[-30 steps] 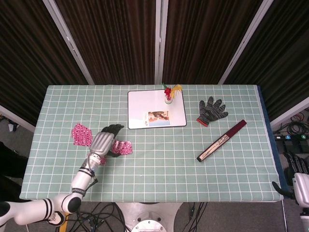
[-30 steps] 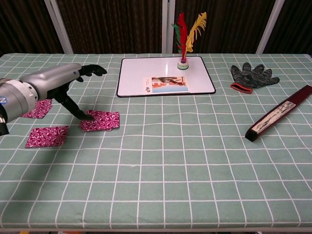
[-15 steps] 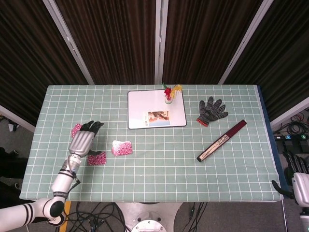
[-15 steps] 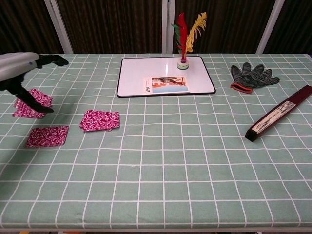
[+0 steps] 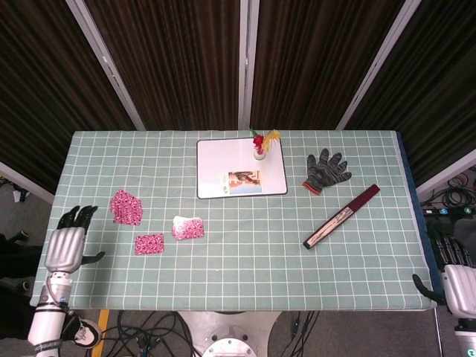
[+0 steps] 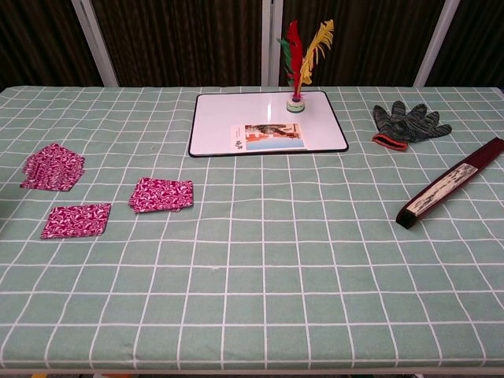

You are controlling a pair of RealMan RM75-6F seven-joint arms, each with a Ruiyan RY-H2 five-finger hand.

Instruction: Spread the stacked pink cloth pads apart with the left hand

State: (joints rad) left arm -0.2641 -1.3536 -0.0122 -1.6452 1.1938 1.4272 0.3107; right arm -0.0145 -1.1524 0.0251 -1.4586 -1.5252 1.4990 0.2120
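A small stack of pink cloth pads (image 5: 126, 207) (image 6: 53, 167) lies at the table's left. Two single pink pads lie apart from it: one (image 5: 149, 243) (image 6: 77, 220) toward the front, another (image 5: 188, 227) (image 6: 161, 194) to its right. My left hand (image 5: 68, 244) hovers just inside the table's left edge, fingers spread, holding nothing; the chest view does not show it. My right hand (image 5: 455, 277) shows only partly at the head view's lower right corner, off the table.
A whiteboard (image 5: 241, 178) (image 6: 268, 123) with a picture card and a feathered shuttlecock (image 5: 261, 143) (image 6: 301, 59) sits at the back centre. A grey knit glove (image 5: 326, 170) (image 6: 409, 124) and a dark red folded fan (image 5: 341, 216) (image 6: 450, 183) lie to the right.
My left hand has moved away from above the pads and drawn back leftward, past the stack to the table's left edge. The three pad groups lie still.
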